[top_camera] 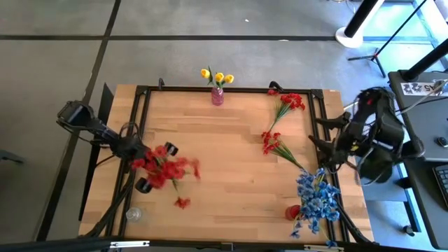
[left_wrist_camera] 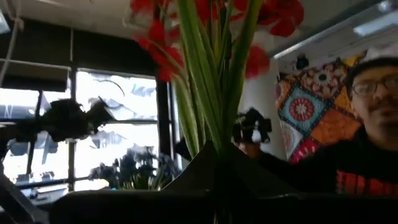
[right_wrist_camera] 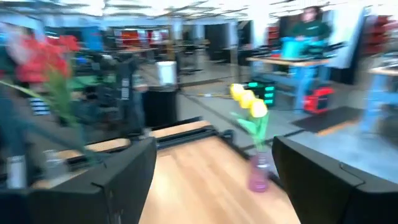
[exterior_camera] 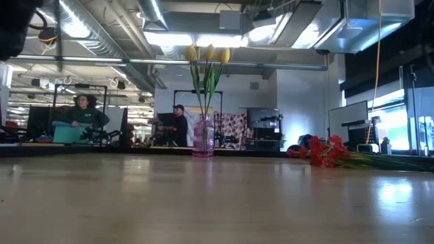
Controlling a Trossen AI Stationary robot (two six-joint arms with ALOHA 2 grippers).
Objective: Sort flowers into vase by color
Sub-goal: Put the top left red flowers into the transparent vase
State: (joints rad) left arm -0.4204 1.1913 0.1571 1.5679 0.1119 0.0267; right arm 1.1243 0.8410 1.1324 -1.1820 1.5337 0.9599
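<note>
My left gripper (top_camera: 150, 168) hangs over the table's left side, shut on a bunch of red flowers (top_camera: 175, 169), whose blooms (left_wrist_camera: 205, 25) rise above the fingers. Yellow flowers (top_camera: 218, 76) stand with their stems in a pink vase (top_camera: 218, 96) at the far edge. More red flowers (top_camera: 283, 105) lie on the table at the right, and blue flowers (top_camera: 316, 199) lie near the right front corner. My right gripper (top_camera: 318, 143) is open at the table's right edge, level and clear of the flowers. In its wrist view it faces the pink vase (right_wrist_camera: 258, 171). My left gripper pinches the green stems (left_wrist_camera: 214, 134) of the red bunch between its two fingers, several stems together. The fingers slant upward and the stems run on out past them. The bunch is lifted, with the blooms above the fingers.
A small clear glass (top_camera: 133, 214) stands at the near left corner and a red object (top_camera: 292, 211) beside the blue flowers. A black frame (top_camera: 231, 89) rims the table. People (exterior_camera: 83, 115) are in the room beyond, one close in the left wrist view (left_wrist_camera: 367, 143).
</note>
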